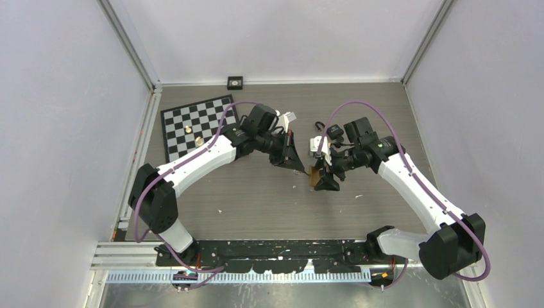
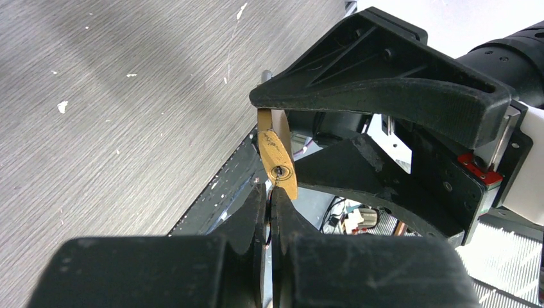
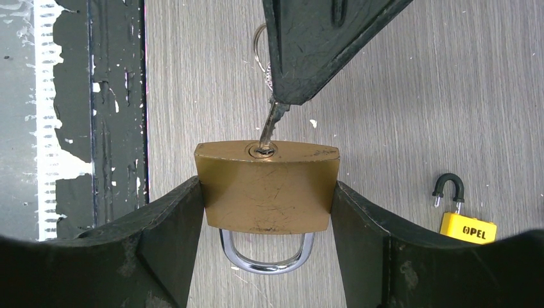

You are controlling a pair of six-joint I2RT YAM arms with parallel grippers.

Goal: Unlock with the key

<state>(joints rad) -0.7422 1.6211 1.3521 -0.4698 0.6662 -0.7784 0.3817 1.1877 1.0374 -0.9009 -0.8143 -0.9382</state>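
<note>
Top external. M: where is the brass padlock (image 1: 314, 174)?
J: Mid-workspace, held above the table (image 1: 256, 205) between the two arms. Right gripper (image 1: 324, 181) carries it. Left gripper (image 1: 296, 165) meets it from the left side, tip against the lock. Checkerboard (image 1: 195, 125) lies at far left, well apart

M: Left wrist. State of the left fingers?
J: Pressed together, no gap visible. What they pinch is hidden between them in this view. Their tips sit right at the keyhole in the lock's narrow face. The right gripper's black fingers frame the lock, one above and one below

M: Right wrist?
J: Clearest view. The right fingers clamp the lock body by its two side faces, one on each. Shackle (image 3: 266, 260) points back toward the wrist, both legs seated in the body. Key (image 3: 269, 128) stands slightly tilted in the keyhole, its upper end pinched in the left gripper's tip. Key ring (image 3: 258, 38) shows beside that tip. Yellow padlock (image 3: 467, 228), black shackle open, lies on the table at right, well apart
</note>
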